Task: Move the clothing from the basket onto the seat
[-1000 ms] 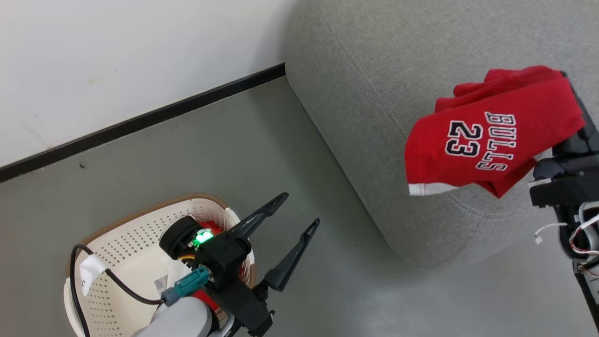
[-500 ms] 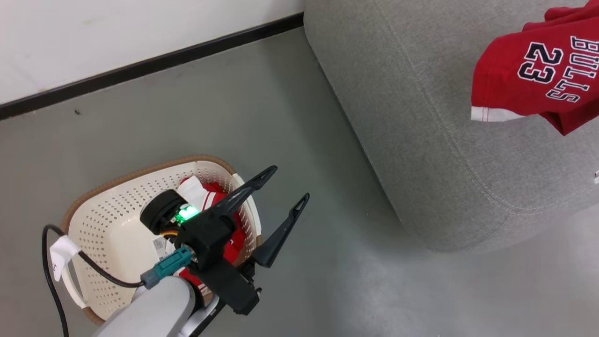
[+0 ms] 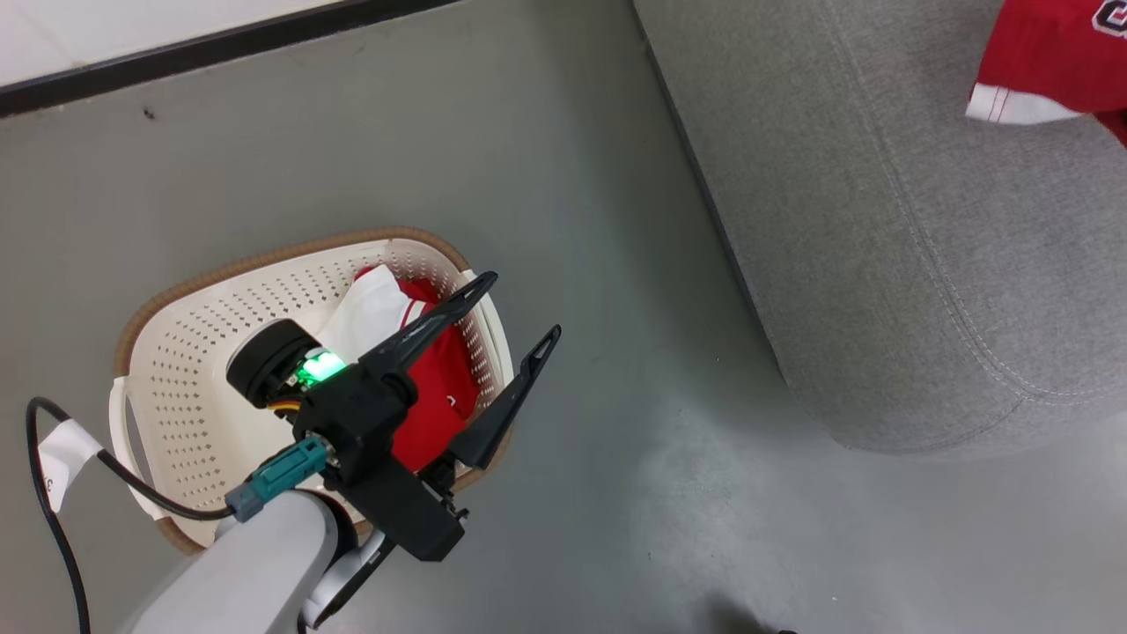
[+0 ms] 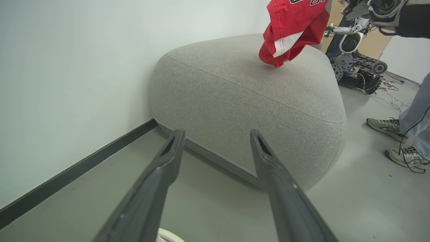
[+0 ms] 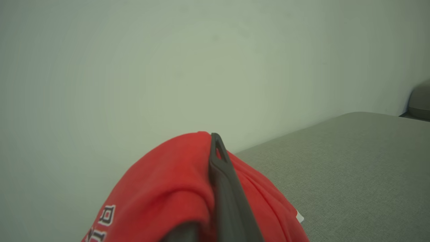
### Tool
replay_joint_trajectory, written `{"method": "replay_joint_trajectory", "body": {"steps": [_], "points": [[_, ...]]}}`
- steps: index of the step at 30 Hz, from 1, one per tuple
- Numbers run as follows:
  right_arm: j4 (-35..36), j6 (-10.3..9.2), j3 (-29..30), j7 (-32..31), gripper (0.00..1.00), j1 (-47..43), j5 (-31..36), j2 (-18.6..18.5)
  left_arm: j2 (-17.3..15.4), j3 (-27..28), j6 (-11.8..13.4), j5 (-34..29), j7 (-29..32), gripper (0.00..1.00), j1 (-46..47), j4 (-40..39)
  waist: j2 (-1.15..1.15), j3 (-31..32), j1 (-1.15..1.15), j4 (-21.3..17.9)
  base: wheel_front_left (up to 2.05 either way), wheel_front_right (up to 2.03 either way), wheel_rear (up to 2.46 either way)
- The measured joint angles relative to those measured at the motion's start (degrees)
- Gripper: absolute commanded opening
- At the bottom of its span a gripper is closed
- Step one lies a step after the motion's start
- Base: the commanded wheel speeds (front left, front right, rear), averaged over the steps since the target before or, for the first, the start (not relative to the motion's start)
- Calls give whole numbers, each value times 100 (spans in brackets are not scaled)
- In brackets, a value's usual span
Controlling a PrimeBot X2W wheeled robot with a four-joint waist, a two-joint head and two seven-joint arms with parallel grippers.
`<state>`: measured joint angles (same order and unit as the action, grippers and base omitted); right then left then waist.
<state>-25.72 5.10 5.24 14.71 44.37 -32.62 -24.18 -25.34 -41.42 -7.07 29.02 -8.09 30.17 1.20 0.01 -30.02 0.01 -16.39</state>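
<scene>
The right gripper (image 5: 215, 139) has its two dark fingers pressed together on the jersey (image 5: 161, 195), with red cloth bunched over and beside them. The left gripper (image 3: 521, 306) hovers over the basket (image 3: 194, 352), at the side nearest the seat (image 3: 880, 220). Its fingers are spread wide with nothing between them.

There are two red garments. The jersey hangs over the top of the seat, and it shows a white hem band and part of its dark, white-edged lettering. In the left wrist view its lowest fold looks very close to the fabric, but I cannot tell whether it touches.

The shorts (image 3: 431, 387) lie crumpled inside the basket against the wall nearest the seat. They are red with a white panel and partly hidden by the left gripper.

The one basket is oval, cream and perforated, with a brown rim and a white handle. It stands on the grey floor (image 3: 616, 220), apart from the seat.

The one seat is light grey, with rounded corners and a seam, and sits by a white wall (image 4: 67, 67).

Beyond the seat stand a person's two grey shoes (image 4: 386, 126) and a wheeled machine (image 4: 356, 64).
</scene>
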Motion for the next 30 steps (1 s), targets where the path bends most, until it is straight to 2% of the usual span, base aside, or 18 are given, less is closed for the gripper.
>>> {"method": "replay_joint_trajectory", "body": {"steps": [12,20,30], "points": [[-464,29,151,0,0,689,-185,-73,-103,71,0,14,51,100,32,-176,0,-473,-1,182,0,0,0],[-749,0,236,1,0,1282,-149,-309,-182,165,0,14,51,100,135,-215,0,-746,0,295,0,0,0],[-1178,-30,83,1,0,1391,67,-285,-231,212,0,16,42,100,135,-191,-1,-840,-1,338,0,0,0]]}}
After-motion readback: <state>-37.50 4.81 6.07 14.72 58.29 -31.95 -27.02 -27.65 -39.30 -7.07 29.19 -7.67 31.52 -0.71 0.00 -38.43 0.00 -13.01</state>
